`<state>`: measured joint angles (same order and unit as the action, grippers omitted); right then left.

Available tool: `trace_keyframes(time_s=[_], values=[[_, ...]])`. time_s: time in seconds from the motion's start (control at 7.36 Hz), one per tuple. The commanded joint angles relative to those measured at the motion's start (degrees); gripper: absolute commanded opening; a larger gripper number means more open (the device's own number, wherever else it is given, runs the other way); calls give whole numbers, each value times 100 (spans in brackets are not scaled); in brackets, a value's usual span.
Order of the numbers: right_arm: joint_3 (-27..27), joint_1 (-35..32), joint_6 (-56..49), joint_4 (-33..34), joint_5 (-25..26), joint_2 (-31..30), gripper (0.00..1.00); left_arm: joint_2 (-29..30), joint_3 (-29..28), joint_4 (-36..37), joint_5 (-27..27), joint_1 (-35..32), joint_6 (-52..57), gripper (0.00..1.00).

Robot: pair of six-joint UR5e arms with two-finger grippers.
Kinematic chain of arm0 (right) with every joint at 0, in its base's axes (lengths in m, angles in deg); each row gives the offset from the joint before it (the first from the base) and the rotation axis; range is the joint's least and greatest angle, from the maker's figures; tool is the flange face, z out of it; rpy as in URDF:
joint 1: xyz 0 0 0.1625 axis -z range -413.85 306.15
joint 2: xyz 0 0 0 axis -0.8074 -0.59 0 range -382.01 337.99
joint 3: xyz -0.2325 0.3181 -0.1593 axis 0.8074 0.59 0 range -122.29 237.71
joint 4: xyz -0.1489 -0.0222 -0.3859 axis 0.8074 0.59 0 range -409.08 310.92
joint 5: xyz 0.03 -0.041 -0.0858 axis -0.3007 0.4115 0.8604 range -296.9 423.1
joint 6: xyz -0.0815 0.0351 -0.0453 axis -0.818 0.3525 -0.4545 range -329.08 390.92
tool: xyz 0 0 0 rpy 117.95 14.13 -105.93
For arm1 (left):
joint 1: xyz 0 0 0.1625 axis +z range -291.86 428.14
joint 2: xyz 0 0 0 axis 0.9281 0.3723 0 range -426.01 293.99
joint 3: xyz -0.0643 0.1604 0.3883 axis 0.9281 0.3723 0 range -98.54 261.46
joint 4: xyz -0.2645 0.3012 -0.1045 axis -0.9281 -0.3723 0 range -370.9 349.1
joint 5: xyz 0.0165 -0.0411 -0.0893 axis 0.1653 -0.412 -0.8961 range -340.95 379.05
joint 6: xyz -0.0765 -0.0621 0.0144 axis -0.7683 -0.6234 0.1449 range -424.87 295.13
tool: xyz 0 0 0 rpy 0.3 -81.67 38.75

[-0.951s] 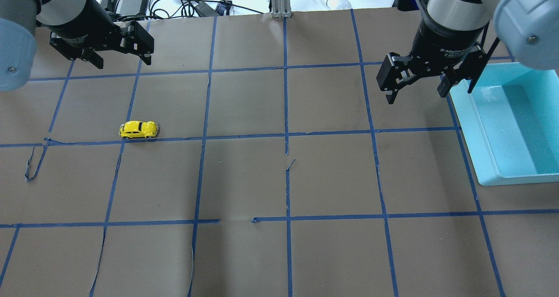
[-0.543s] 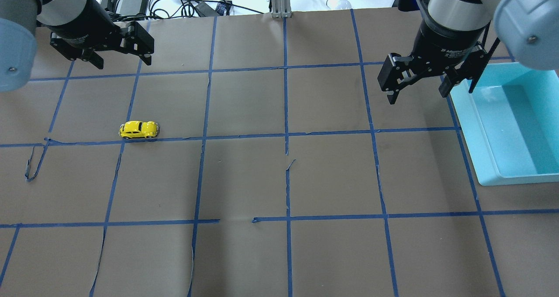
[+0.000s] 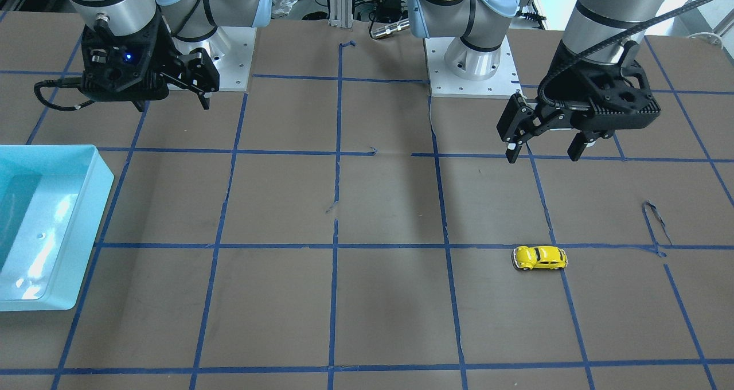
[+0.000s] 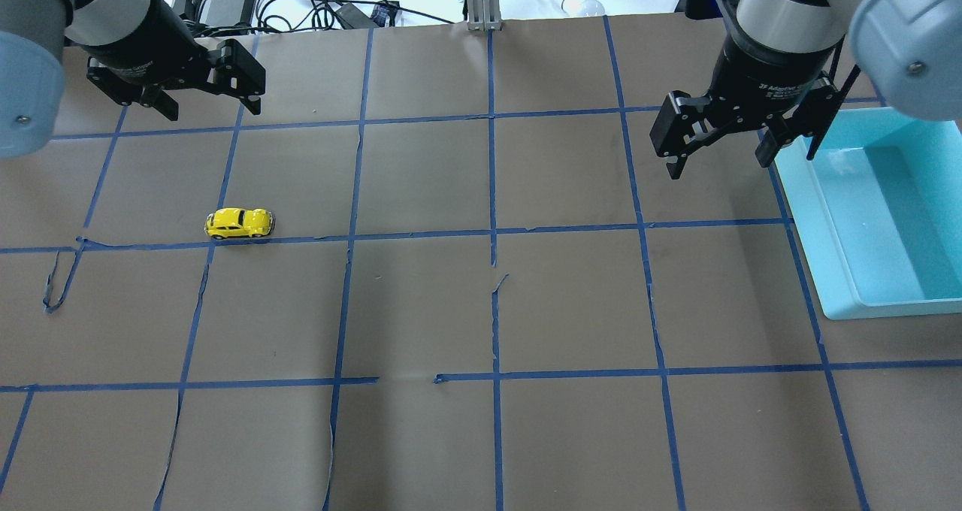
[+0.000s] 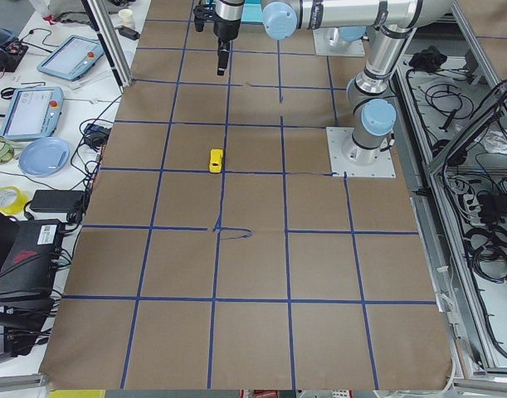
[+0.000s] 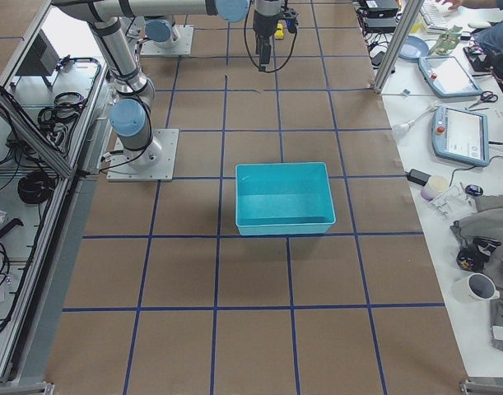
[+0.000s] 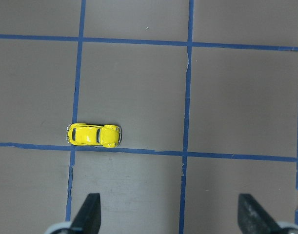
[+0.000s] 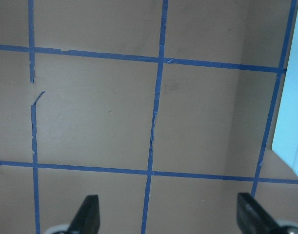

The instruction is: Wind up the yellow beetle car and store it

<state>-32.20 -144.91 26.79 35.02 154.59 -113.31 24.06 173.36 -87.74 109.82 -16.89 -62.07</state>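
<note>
Right now I see the tiny, glossy yellow beetle car [image 4: 239,223] standing on its wheels on the brown paper-covered tabletop [image 4: 421,308], on the robot's left side. It sits lengthwise along one line of the blue tape grid [image 4: 571,229], with one end at a crossing of two lines. Nothing touches it.

My left tool [image 4: 214,109] hangs in the air well apart from the car, with its two black fingers [image 7: 88,215] spread wide and nothing between them. Through the left wrist camera the car [image 7: 94,135] lies ahead of the fingertips, closer to the finger at that view's left than to the other.

My right tool [image 4: 718,169] hovers on the opposite side, also spread and empty. It is near the light blue rectangular plastic bin [image 4: 812,218], which rests on the tabletop at the robot's right. The right wrist camera catches only a corner of that bin [image 8: 291,122] at its edge, beyond the fingertips [image 8: 88,214]. From the front camera the car [image 3: 539,258] and the bin [image 3: 86,206] are well apart, at opposite sides of the tabletop.
</note>
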Motion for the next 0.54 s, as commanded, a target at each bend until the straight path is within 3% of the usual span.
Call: trace_keyframes(time_s=[0.0, 0.41], values=[[0, -8, -9, -16, 0, -3, 100, 81, 29, -50, -111, -75, 177, 100], [0, -8, -9, -7, 0, -3, 100, 73, 64, -15, -208, -110, 590, 100]])
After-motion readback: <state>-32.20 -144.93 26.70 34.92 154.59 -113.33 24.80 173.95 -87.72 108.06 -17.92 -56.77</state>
